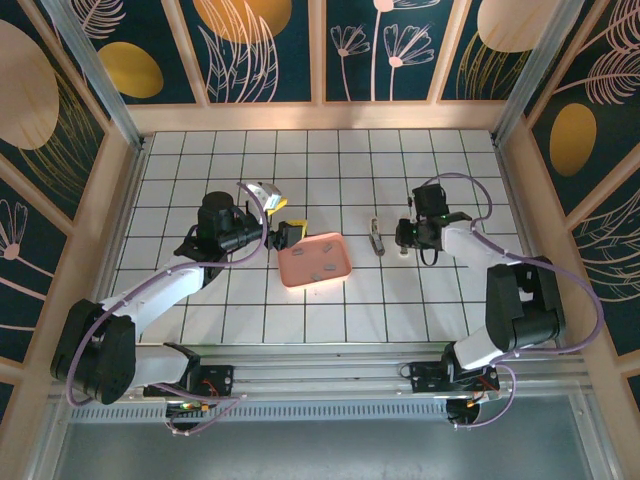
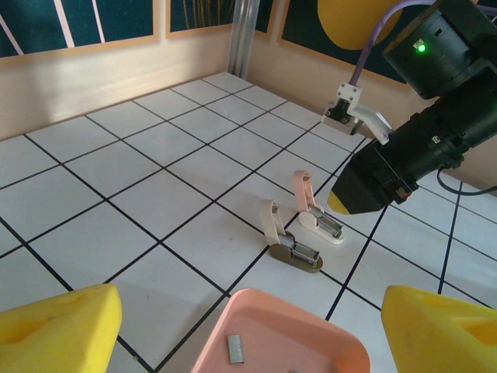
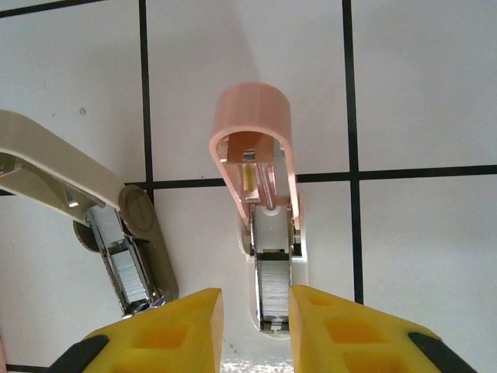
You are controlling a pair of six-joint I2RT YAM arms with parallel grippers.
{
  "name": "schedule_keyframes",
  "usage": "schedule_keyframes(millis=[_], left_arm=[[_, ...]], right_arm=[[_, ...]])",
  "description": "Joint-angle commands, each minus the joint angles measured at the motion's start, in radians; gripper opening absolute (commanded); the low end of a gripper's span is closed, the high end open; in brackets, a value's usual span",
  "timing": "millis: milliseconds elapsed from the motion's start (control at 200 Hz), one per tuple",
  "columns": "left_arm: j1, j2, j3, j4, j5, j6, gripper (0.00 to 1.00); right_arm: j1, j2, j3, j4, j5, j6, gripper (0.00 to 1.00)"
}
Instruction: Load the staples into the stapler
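1 beige stapler (image 2: 292,247), 1 pink stapler (image 2: 318,219), 1 tray (image 2: 304,325), few staple strips (image 2: 235,348) (no. unclear)

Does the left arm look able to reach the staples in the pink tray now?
Probably yes. The left gripper hangs open at the edge of the tray, the staples lie uncovered inside, and the right gripper is away at the pink stapler.

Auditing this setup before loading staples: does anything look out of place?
Nothing spilled or damaged. Oddly, two staplers lie with lids flipped up: a beige stapler and a pink stapler, both apparently already holding staples.
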State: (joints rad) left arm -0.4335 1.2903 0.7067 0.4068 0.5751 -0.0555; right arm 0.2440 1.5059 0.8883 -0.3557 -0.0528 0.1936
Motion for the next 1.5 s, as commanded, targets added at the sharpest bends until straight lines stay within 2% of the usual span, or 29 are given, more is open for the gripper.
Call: schedule_keyframes(millis=[0,440,986,1236,1492], left_arm=[[-0.005,-0.01,-0.006,-0.002,0.001,0.016,0.86],[-0.005,-0.005,-0.005,-0.006,-0.002,0.02,0.86],[-0.005,0.005,-0.004,-0.006,-0.002,0.02,0.86],[-0.005,0.009,-0.003,-0.005,-0.004,0.018,0.86],[-0.005,0.003,0.011,-0.005,-0.081,0.011,0.86]], right_arm=[[-0.019,-0.008,0.022,-0.029,-0.011,0.017,0.28],[-0.086,0.083,-0.003,0.037,-0.141,0.028,0.26],[-0.103,0.147,-0.045,0.057,-0.116,0.021,0.17],[-0.103,0.113,-0.041,0.049,-0.114,0.024,0.17],[-0.111,-0.04,-0.055,0.092,-0.138,0.06,0.18]])
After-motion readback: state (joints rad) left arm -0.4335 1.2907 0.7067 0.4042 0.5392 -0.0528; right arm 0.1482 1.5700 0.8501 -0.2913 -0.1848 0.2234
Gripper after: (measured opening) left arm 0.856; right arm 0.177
